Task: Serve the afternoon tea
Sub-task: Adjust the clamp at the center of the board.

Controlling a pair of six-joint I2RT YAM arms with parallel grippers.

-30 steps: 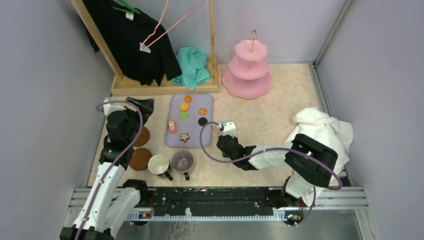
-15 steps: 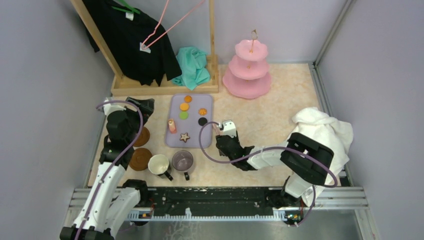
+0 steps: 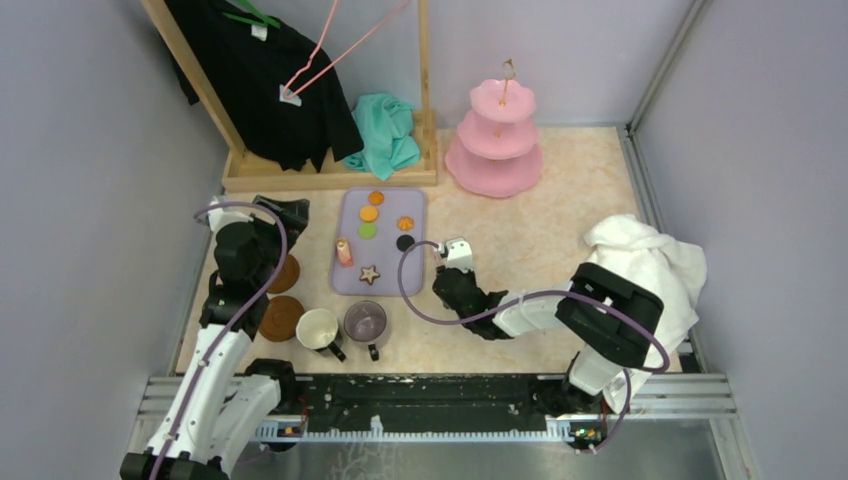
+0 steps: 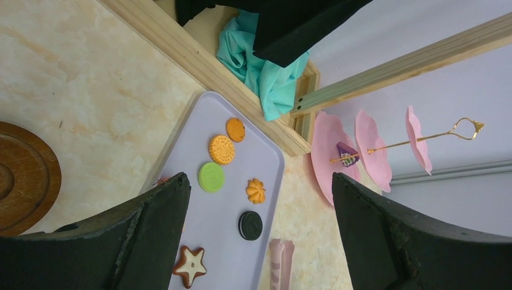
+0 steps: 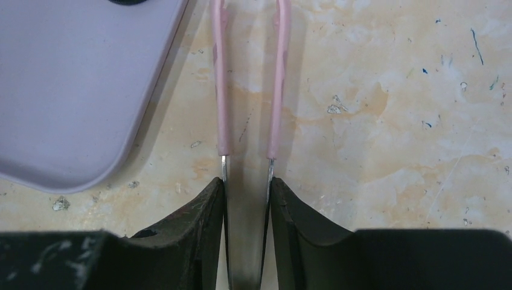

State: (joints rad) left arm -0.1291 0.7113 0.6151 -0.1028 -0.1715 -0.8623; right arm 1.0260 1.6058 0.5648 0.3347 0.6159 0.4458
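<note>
Several sweets lie on a lavender tray (image 3: 390, 270): orange rounds (image 3: 369, 213), a green round (image 3: 367, 230), a black round (image 3: 405, 242) and a star cookie (image 3: 370, 273). The pink three-tier stand (image 3: 497, 140) is at the back. A cream mug (image 3: 318, 328) and a greyish-purple mug (image 3: 366, 322) stand near two brown coasters (image 3: 280, 318). My right gripper (image 5: 246, 181) is shut on pink-tipped metal tongs (image 5: 221, 78), just right of the tray; their arms are spread with nothing between. My left gripper (image 4: 259, 178) hangs open and empty left of the tray.
A white towel (image 3: 650, 260) is heaped at the right edge beside my right arm. A wooden rack (image 3: 330, 175) with a black shirt and a teal cloth (image 3: 385, 135) stands behind the tray. Grey walls close in the table on both sides.
My right arm has edged slightly toward the back with the tongs. The left arm has stayed still.
</note>
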